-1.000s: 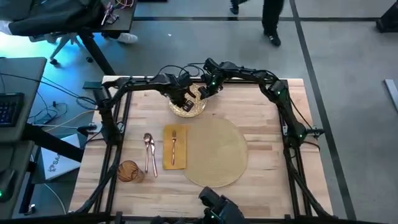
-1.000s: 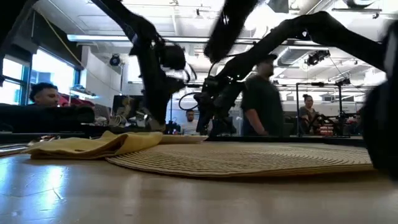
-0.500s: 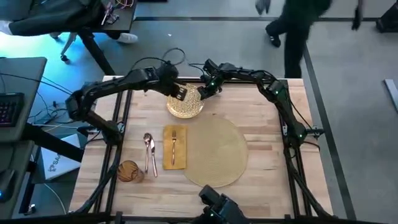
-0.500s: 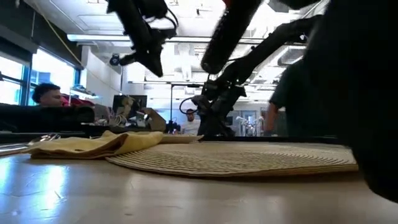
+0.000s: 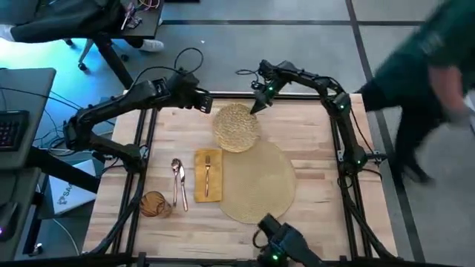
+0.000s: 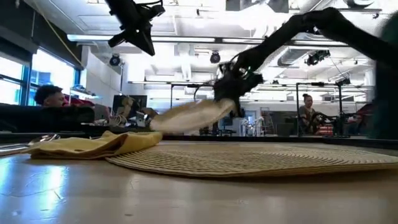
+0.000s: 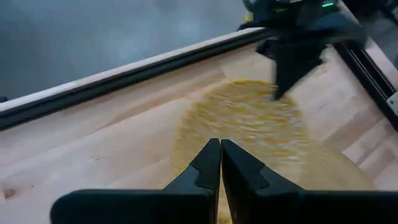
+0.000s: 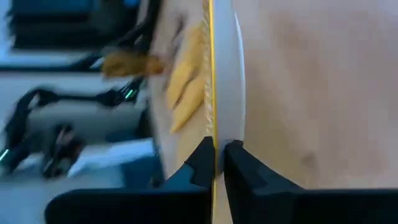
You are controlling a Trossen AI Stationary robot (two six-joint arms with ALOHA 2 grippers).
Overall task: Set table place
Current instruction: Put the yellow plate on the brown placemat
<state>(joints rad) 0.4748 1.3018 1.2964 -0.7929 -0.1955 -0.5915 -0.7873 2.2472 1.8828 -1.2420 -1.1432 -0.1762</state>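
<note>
The glittery gold plate [image 5: 237,127] hangs tilted over the table's far middle, its near edge above the far rim of the round straw mat [image 5: 257,182]. My right gripper [image 5: 257,106] is shut on the plate's far right rim. My left gripper [image 5: 205,101] is shut on nothing, raised left of the plate and well above the table in the low view [image 6: 145,42]. The yellow napkin [image 5: 208,176] lies left of the mat with a fork on it. Spoon and knife [image 5: 178,182] lie further left. The amber tumbler [image 5: 154,204] stands near the left front. My right gripper pinches the plate's rim [image 8: 212,118] between its two fingers, one on the gold top, one on the pale underside [image 8: 231,93]. It comes from the far right, slanting down. The held side [image 6: 225,103] is high and the opposite edge [image 6: 155,124] low; whether that edge touches the table, I cannot tell.
The black rail frame [image 5: 148,126] runs along the table's left, far and right edges. A person [image 5: 427,70] passes beside the table's right side. Bare wood lies near the front right [image 5: 319,215].
My right gripper has shut on the plate's far right rim and lifted that side, carrying the plate toward the table's right and near the mat; the plate now tilts. My left gripper has drawn away from the plate, up and toward the far left.
</note>
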